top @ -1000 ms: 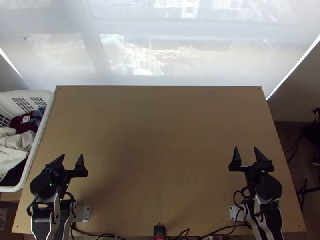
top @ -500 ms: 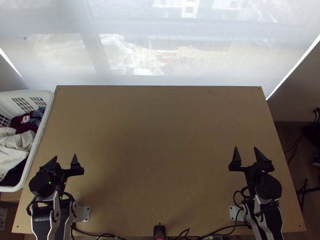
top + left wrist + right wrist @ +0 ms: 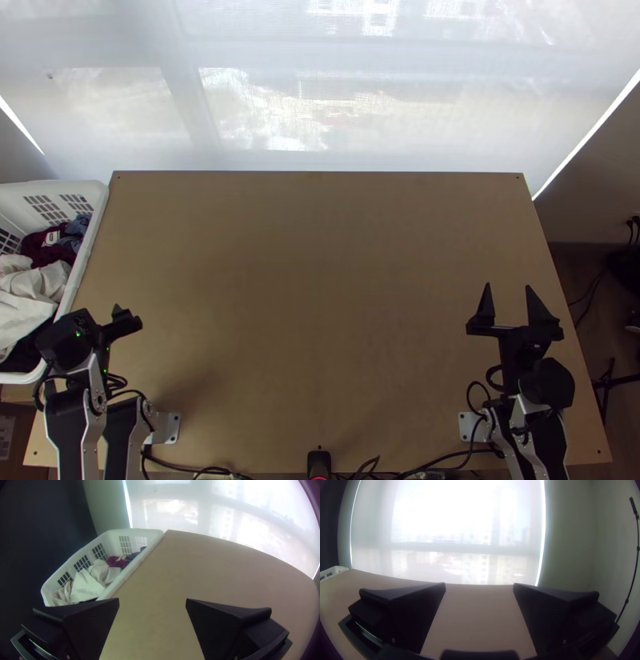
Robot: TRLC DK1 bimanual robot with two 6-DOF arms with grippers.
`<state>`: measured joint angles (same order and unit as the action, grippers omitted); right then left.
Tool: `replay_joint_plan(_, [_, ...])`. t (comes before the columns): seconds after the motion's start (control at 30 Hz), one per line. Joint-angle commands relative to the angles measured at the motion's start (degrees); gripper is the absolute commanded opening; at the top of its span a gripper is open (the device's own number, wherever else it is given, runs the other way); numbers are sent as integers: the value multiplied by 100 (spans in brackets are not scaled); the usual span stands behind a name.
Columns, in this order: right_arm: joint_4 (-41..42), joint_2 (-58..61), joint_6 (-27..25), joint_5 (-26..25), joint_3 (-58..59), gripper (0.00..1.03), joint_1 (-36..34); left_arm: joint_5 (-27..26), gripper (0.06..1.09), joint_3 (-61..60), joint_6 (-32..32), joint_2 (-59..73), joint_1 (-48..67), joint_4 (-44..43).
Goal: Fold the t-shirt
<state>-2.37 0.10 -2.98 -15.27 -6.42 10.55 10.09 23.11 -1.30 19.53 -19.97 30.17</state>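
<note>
Left end effector open near the white basket, right end effector also open over the right side of the counter, clothes bunched in the basket, can't tell which is the t-shirt.

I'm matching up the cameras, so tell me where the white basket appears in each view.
Top view: basket, along the table's left edge.
Left wrist view: basket, closer, pale cloth inside.
Right wrist view: basket, farther off, partly in frame.
Shared landmark: the far table corner beside the basket.
</note>
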Motion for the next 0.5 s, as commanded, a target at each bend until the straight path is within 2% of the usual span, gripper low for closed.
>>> replay_joint_plan(0.0, [237, 192, -1257, -495, -308, 92, 26, 169, 103, 1160, 209, 1396, -983, 156])
replay_joint_plan(0.07, [0, 359, -1503, -486, -563, 92, 26, 169, 103, 1749, 411, 2002, -1238, 489])
replay_joint_plan(0.17, [-378, 1194, -1459, -477, -1318, 92, 114, 151, 103, 2707, 745, 2987, -1633, 1254])
replay_joint_plan(0.3, [-1178, 2732, -871, -477, -2733, 94, 167, 143, 103, 3692, 1299, 3839, -1862, 2010])
replay_joint_plan(0.47, [-2479, 4121, -203, -591, -4386, 97, 607, 160, 103, 4201, 1413, 4120, -2213, 1773])
